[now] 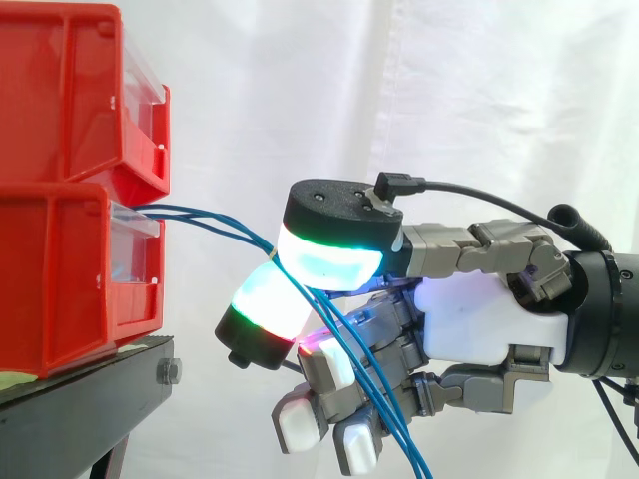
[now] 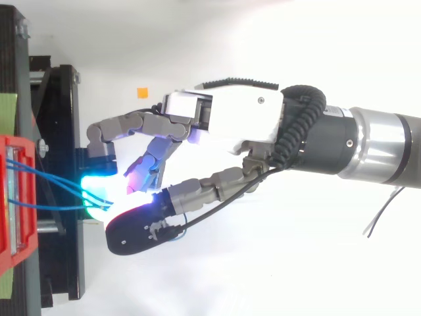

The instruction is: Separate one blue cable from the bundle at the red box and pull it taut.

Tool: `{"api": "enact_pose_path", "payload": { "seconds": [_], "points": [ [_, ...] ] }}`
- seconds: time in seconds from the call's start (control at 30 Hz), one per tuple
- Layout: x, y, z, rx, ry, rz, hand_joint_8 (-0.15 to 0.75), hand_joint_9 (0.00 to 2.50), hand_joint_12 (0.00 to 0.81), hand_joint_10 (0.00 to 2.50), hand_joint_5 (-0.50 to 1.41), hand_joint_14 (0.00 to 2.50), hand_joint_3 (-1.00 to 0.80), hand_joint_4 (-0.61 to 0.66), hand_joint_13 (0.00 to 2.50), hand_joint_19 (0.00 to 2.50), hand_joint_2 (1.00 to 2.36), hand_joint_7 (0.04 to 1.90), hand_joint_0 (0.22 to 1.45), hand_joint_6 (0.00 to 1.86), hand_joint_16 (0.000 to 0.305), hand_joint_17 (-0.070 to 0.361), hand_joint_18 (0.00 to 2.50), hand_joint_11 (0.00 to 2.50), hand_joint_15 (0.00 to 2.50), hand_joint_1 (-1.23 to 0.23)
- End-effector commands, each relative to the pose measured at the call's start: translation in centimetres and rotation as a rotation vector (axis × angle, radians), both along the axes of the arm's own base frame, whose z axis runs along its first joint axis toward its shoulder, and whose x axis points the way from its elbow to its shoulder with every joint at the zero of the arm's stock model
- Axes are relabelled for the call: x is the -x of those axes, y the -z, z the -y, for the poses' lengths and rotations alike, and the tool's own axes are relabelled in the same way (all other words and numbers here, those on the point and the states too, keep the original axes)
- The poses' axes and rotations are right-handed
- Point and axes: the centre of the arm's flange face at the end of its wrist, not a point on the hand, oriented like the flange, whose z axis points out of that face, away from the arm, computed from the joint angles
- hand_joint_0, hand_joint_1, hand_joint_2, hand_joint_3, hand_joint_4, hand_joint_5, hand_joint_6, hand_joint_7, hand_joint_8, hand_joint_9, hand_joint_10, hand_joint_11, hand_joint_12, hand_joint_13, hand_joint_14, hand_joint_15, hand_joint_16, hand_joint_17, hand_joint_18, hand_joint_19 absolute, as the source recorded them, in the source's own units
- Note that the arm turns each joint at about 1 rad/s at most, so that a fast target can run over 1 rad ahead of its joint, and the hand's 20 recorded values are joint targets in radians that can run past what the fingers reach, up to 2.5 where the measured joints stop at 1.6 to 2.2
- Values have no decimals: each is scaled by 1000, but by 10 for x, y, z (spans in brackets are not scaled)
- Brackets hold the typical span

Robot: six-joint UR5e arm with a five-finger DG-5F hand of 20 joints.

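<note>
Beside red box, blue cables in hand's pinch, exact count hidden.

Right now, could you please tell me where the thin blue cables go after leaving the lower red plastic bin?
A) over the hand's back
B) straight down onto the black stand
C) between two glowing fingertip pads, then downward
C: from the lower red plastic bin the thin blue cables pass between two glowing pads of the hand, then hang below it.
</note>
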Motion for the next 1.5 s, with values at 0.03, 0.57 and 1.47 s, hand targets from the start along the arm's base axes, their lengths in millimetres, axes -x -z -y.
{"api": "enact_pose_path", "payload": {
  "seconds": [0.03, 0.57, 1.47],
  "points": [
    [0, 0, 0, 0, 0, 0, 378, 1082, 430, 25, -83, 18, -123, 190, 956, 600, 1022, 1506, 635, 540, 57, 128, 975, 828, 546, -474],
    [0, 0, 0, 0, 3, -3, 425, 1059, 440, 25, -145, 18, -121, 237, 966, 566, 1031, 1313, 617, 773, 56, 126, 987, 879, 536, -530],
    [0, 1, -3, 0, 6, -6, 394, 1109, 426, 26, -171, 18, -231, 116, 979, 581, 1021, 1327, 632, 844, 55, 123, 975, 945, 540, -668]
  ]
}}
